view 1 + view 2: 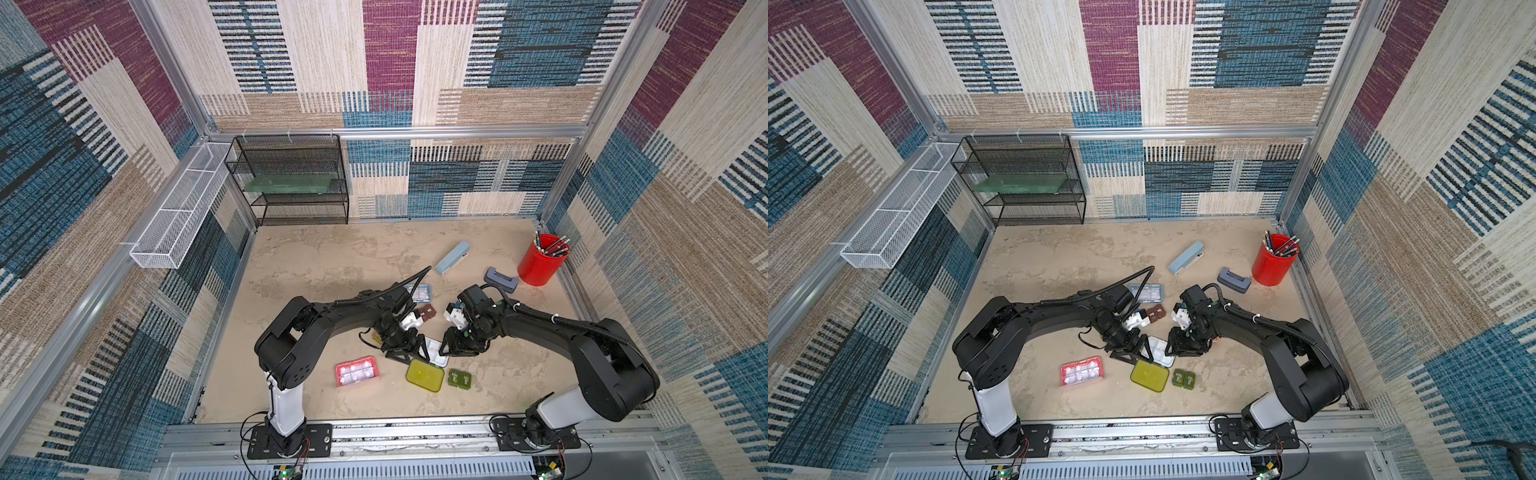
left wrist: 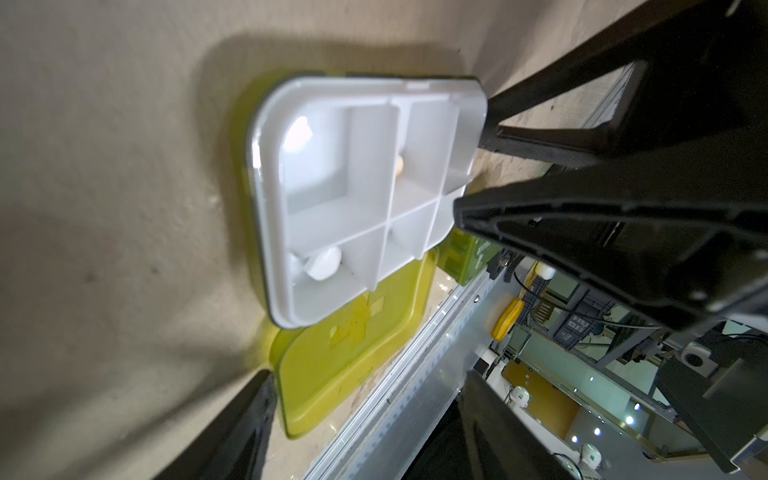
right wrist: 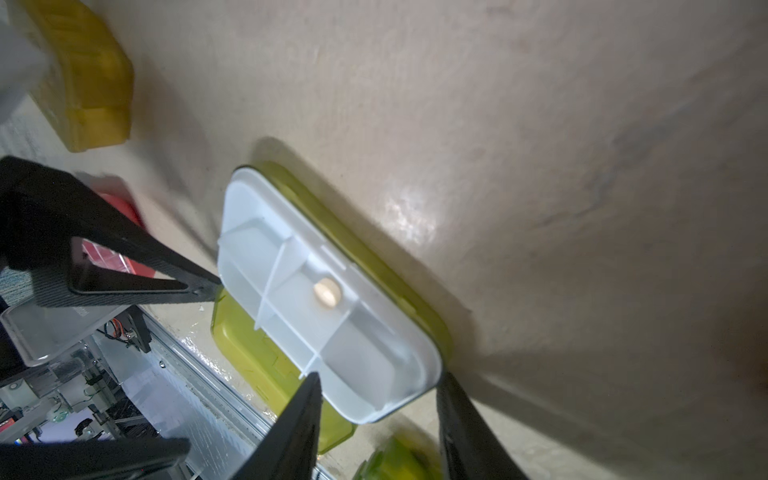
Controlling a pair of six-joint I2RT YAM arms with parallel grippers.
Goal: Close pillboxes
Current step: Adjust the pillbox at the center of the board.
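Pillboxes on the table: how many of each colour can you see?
Light blue: 1
Brown: 1
Pink: 1
Yellow-green: 1
Dark green: 1
Amber: 1
Total: 6 in view; more may be hidden.

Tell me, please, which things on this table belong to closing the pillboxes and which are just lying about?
For the job:
yellow-green pillbox, lid open, white tray exposed; pink pillbox; dark green pillbox; brown pillbox; light blue pillbox; amber pillbox.

Lying about:
pale-blue stapler; grey-blue block; red pen cup; black mesh shelf; white mesh basket.
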